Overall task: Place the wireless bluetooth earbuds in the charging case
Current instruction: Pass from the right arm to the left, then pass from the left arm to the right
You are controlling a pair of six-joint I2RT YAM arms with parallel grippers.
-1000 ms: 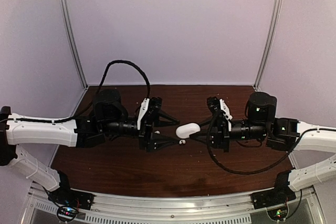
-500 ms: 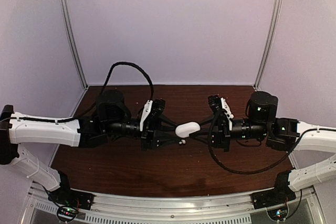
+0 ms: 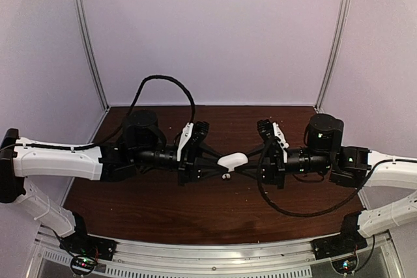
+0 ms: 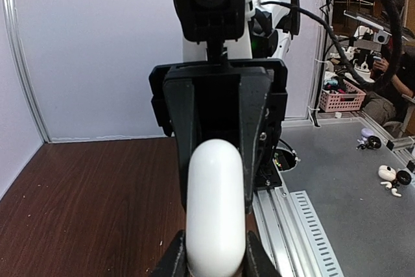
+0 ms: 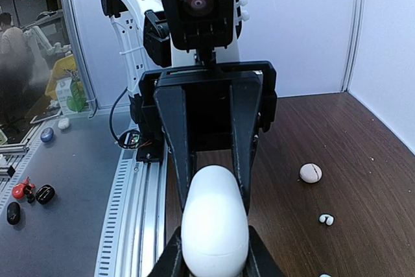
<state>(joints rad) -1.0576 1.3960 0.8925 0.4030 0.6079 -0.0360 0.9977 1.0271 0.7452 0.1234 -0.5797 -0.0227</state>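
Note:
The white oval charging case [image 3: 232,159] hangs above the middle of the brown table, lid closed, held from both ends. My left gripper [image 3: 222,163] is shut on its left end, and in the left wrist view the case [image 4: 216,205] sits between the jaws of that gripper [image 4: 216,263], touching both. My right gripper [image 3: 243,161] is shut on the other end, where the case [image 5: 214,225] fills the gap of the gripper [image 5: 214,263]. A tiny white earbud [image 3: 225,176] lies on the table just under the case. In the right wrist view, small white earbud pieces [image 5: 326,219] lie beside it.
A small round white pebble-like case [image 5: 310,173] with a slit lies on the table [image 3: 150,200] beyond the earbud pieces. Purple walls enclose the table on three sides. A metal rail [image 3: 215,255] runs along the near edge by the arm bases.
My left gripper has slid right up to the case and its jaws have closed onto it. The right gripper and the case have stayed in place.

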